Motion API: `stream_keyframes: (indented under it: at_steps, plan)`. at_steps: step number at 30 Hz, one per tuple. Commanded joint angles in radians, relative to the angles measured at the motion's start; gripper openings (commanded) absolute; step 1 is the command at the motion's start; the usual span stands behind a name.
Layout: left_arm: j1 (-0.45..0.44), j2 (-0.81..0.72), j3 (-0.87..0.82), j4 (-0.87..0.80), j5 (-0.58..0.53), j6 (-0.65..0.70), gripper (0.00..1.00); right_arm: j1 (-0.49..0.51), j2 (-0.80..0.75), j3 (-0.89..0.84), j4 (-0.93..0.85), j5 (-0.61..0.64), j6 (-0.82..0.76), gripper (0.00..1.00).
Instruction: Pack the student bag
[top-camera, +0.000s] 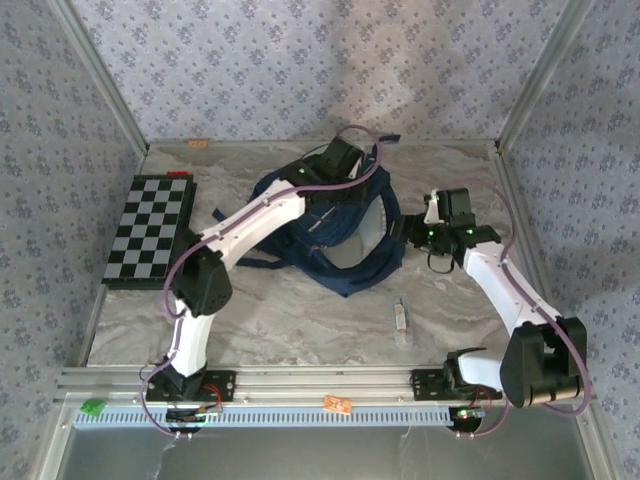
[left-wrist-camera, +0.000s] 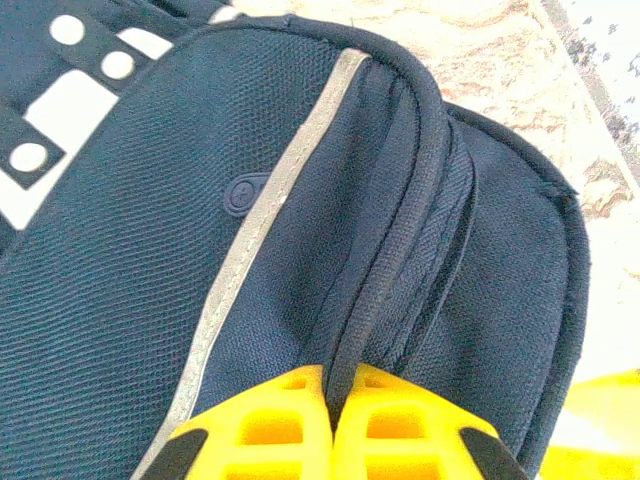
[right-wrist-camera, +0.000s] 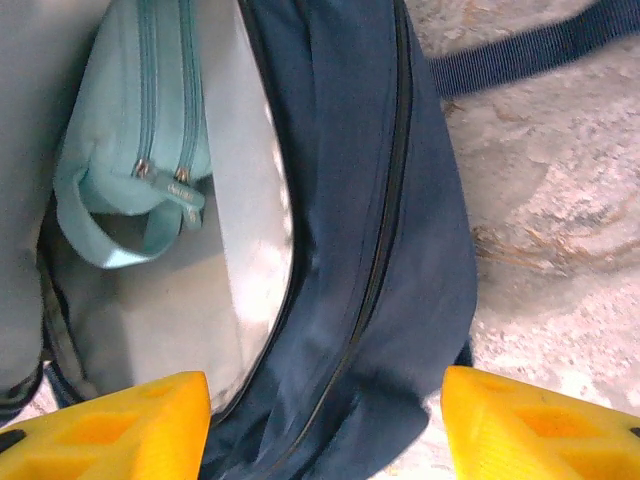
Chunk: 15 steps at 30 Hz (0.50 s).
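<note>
The navy student bag (top-camera: 335, 262) lies in the middle of the table, its mouth open and its pale lining showing. My left gripper (top-camera: 338, 165) reaches over the bag's far top. In the left wrist view its yellow fingers (left-wrist-camera: 270, 425) are shut on a dark piped seam of the bag (left-wrist-camera: 130, 270), beside a thin white stripe. My right gripper (top-camera: 405, 232) is at the bag's right rim. It stands open (right-wrist-camera: 325, 430) with the zippered navy rim (right-wrist-camera: 360, 250) between its fingers, apart from both. A teal pouch (right-wrist-camera: 135, 120) rests inside on the lining.
A black-and-white chessboard (top-camera: 150, 230) lies at the left side of the table. A small pale object (top-camera: 401, 318) sits on the marbled tabletop in front of the bag. A dark strap (right-wrist-camera: 520, 50) trails over the table. Patterned walls close in three sides.
</note>
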Motion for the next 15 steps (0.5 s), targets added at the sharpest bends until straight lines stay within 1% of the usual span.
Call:
stream_keyframes:
  at_steps: [1, 3, 5, 7, 8, 10, 12, 15]
  plan:
    - [-0.008, 0.046, 0.122, -0.017, 0.043, -0.071, 0.1, -0.015, -0.053, 0.002, -0.066, -0.006, 0.005, 0.64]
    - [-0.007, 0.044, 0.145, -0.053, 0.06, -0.063, 0.28, -0.016, -0.062, 0.006, -0.089, -0.008, 0.006, 0.65]
    - [0.002, 0.017, 0.14, -0.118, 0.066, -0.062, 0.37, -0.015, -0.068, 0.02, -0.127, -0.002, 0.004, 0.65]
    - [0.01, -0.066, 0.047, -0.119, 0.06, -0.065, 0.44, -0.006, -0.09, 0.021, -0.167, 0.01, 0.014, 0.66]
    - [0.017, -0.132, -0.046, -0.087, 0.053, -0.088, 0.47, 0.006, -0.106, 0.016, -0.184, 0.022, 0.028, 0.66]
    - [0.035, -0.276, -0.272, 0.045, 0.078, -0.154, 0.51, 0.041, -0.13, 0.0, -0.192, 0.04, 0.053, 0.66]
    - [0.063, -0.408, -0.496, 0.159, 0.087, -0.266, 0.56, 0.1, -0.155, -0.016, -0.194, 0.094, 0.092, 0.66]
    - [0.128, -0.519, -0.727, 0.264, 0.13, -0.43, 0.58, 0.204, -0.168, -0.039, -0.159, 0.154, 0.151, 0.66]
